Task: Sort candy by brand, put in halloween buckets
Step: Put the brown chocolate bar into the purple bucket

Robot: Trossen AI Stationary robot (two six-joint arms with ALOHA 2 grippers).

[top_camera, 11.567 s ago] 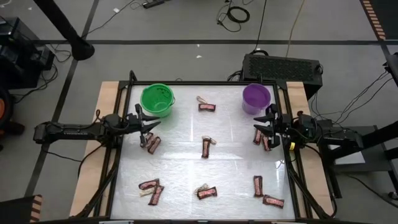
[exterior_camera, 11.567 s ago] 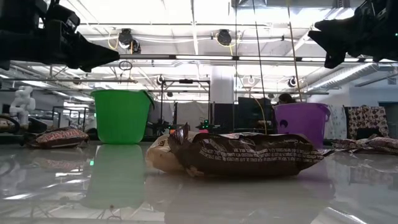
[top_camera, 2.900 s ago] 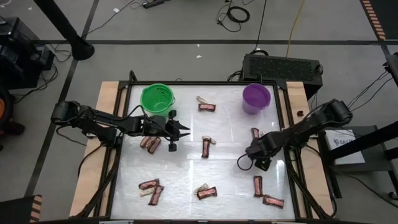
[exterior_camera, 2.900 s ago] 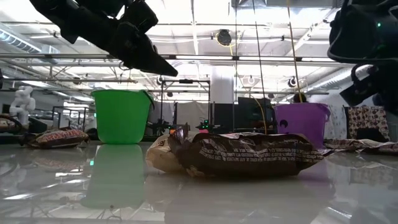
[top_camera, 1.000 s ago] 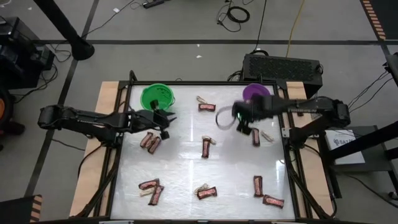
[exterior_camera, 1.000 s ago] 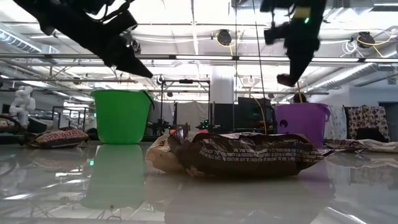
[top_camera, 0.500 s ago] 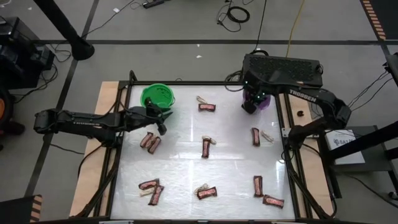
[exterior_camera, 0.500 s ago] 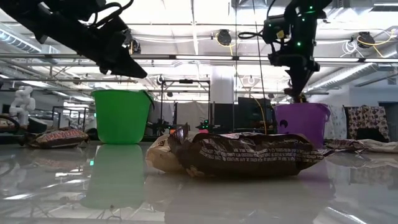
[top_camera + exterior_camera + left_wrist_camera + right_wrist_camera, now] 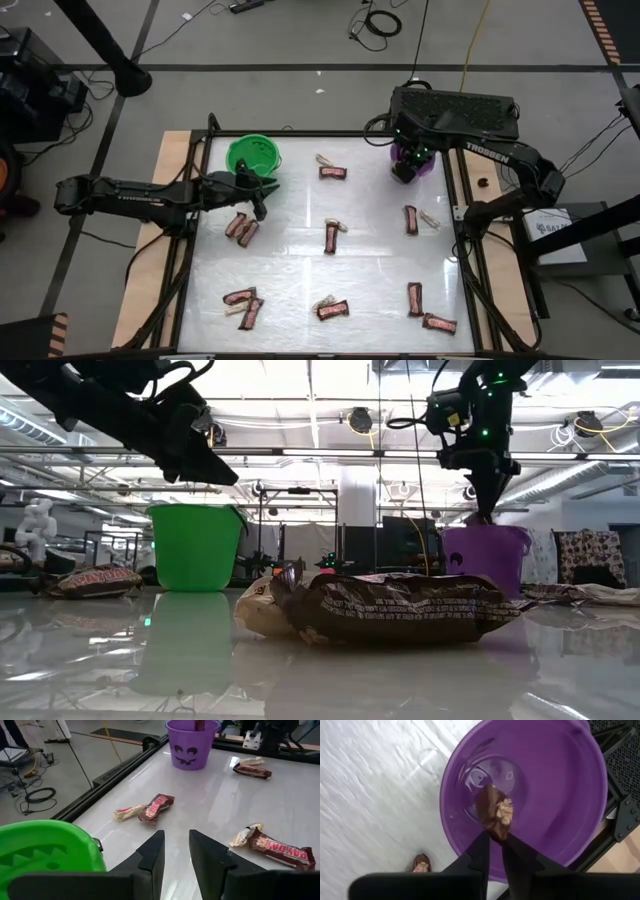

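Since half a second earlier, right gripper (image 9: 495, 841) barely shifted over the purple bucket (image 9: 560, 785), fingers narrow, dark bar (image 9: 492, 812) at their tips. Left gripper (image 9: 175, 851) sat narrow, empty, by the green bucket (image 9: 251, 154) at 10 o'clock. Only "PAYDAY" wrapper (image 9: 280, 851) was readable.

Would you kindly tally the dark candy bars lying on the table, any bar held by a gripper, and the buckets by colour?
Dark bars lying on the table: 10
Held bar in the right gripper: 1
Green bucket: 1
Purple bucket: 1
Total: 13
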